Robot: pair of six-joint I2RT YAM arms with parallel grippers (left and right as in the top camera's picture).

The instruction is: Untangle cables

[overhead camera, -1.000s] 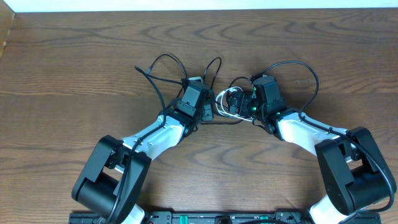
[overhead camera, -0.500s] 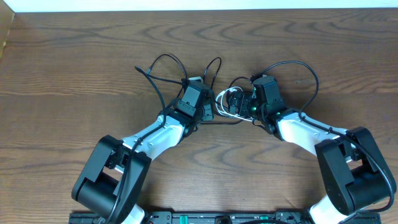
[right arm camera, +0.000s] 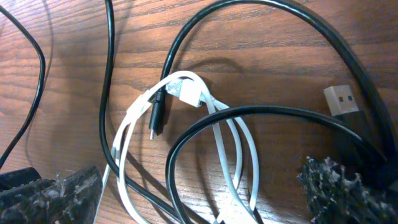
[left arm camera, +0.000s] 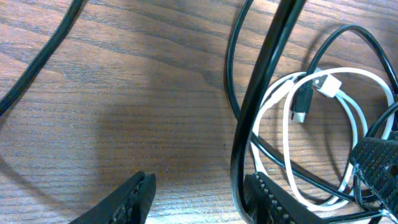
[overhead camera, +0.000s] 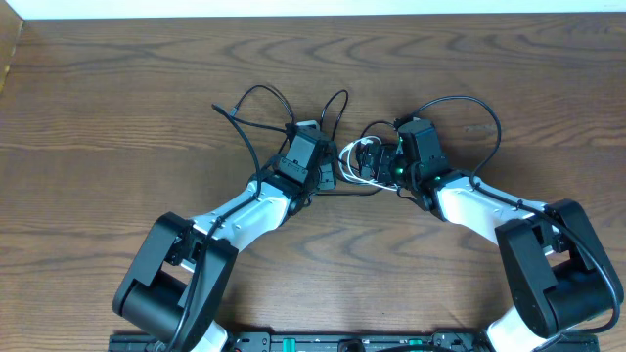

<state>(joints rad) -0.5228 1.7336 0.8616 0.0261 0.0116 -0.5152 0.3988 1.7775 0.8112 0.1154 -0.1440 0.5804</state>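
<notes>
Since white cable [right arm camera: 186,89] loops thread through black cable [right arm camera: 261,112] at centre of bench [left arm camera: 124,93], right gripper [right arm camera: 193,193] straddles the knot, jaws wide apart; left gripper [left arm camera: 196,196] half-spread, black strand beside one finger, nothing clamped.

The tabletop [overhead camera: 117,88] was dark brown wood with wavy, darker grain. The white cable [right arm camera: 186,88] was plain and unpatterned, and the black cable [right arm camera: 261,111] was glossy. A plug [right arm camera: 341,99] was silver. The left arm [overhead camera: 245,210] and right arm [overhead camera: 469,210] were white and black, and a light [overhead camera: 401,172] glowed green.
</notes>
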